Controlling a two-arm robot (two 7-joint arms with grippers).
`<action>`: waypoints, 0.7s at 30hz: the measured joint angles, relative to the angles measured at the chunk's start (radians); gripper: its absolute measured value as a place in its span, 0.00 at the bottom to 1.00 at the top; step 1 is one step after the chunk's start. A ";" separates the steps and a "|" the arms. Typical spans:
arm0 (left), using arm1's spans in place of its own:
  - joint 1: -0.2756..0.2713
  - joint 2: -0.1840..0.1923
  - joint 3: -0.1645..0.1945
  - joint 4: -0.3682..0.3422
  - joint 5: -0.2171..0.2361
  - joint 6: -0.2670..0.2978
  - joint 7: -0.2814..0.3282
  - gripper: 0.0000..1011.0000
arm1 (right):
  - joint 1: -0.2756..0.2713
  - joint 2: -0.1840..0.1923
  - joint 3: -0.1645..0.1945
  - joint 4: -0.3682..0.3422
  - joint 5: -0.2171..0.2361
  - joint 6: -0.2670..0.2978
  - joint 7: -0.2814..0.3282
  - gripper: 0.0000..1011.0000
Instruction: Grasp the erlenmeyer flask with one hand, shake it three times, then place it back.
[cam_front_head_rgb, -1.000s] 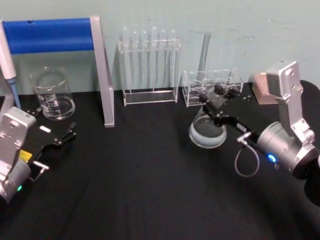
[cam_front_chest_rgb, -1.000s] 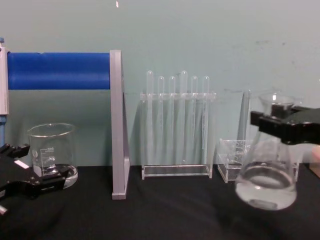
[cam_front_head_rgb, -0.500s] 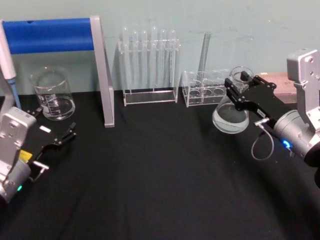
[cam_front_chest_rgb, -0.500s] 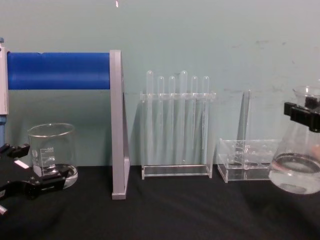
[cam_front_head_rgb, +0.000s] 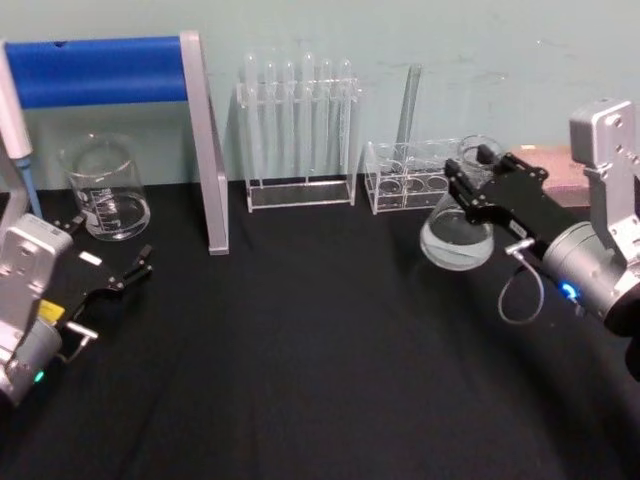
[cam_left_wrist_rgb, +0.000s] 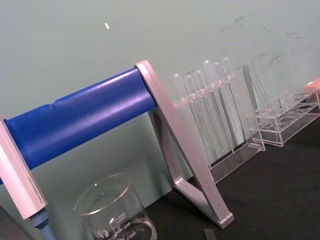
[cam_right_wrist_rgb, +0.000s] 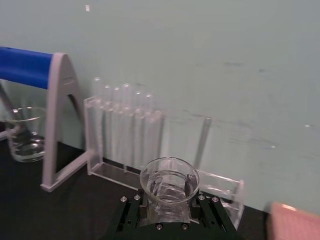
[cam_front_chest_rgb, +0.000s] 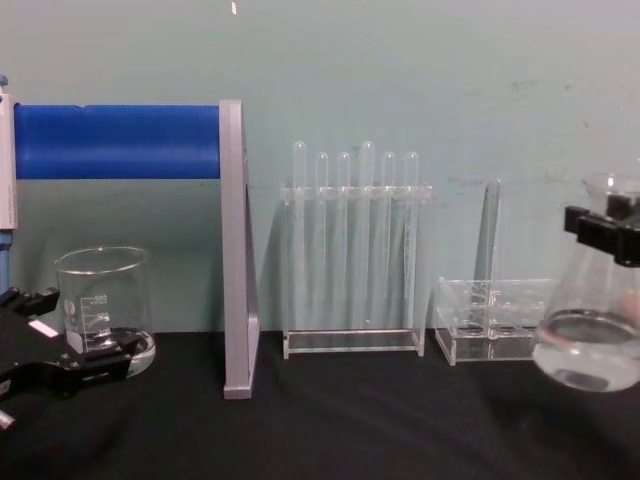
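Nearest to me, on the left of the black-covered bench (cam_front_head_rgb: 300, 360), the left gripper (cam_front_head_rgb: 108, 245) sits low over the cloth. Its fingers (cam_front_chest_rgb: 85, 367) are spread wide with nothing between them, and a small white label shows on it. It is just in front of the glass beaker (cam_front_head_rgb: 103, 190).

Over on the right, a little farther back, the right gripper (cam_front_head_rgb: 478, 180) reaches in from the edge. Its fingers (cam_front_chest_rgb: 598, 230) are clamped on the neck of the erlenmeyer flask (cam_front_head_rgb: 457, 238), just under the flared rim. The flask is tipped slightly and looks to hang well clear of the bench, though I cannot be sure of the gap. A shallow pool of clear liquid lies in its wide base. From the right wrist view you look straight down into its open mouth, with a black finger on either side.

The flask hangs just in front of a low clear rack (cam_front_head_rgb: 400, 185), from which a single tall tube (cam_front_head_rgb: 408, 100) stands up.

Along the back, from left to right, are the beaker, a stand with a blue bar (cam_front_head_rgb: 100, 70) and a grey leg (cam_front_head_rgb: 207, 150), and then a clear rack of upright test tubes (cam_front_head_rgb: 298, 130). All of them stand close to the pale green wall (cam_front_head_rgb: 450, 40).
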 joint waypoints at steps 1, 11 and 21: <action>0.000 0.000 0.000 0.000 0.000 0.000 0.000 0.99 | -0.004 -0.001 -0.005 -0.007 0.000 0.002 0.006 0.44; 0.000 0.000 0.000 0.000 0.000 0.000 0.000 0.99 | -0.035 -0.004 -0.038 -0.059 0.014 0.015 0.042 0.44; 0.000 0.000 0.000 0.000 0.000 0.000 0.000 0.99 | -0.057 0.006 -0.068 -0.096 0.036 0.017 0.063 0.44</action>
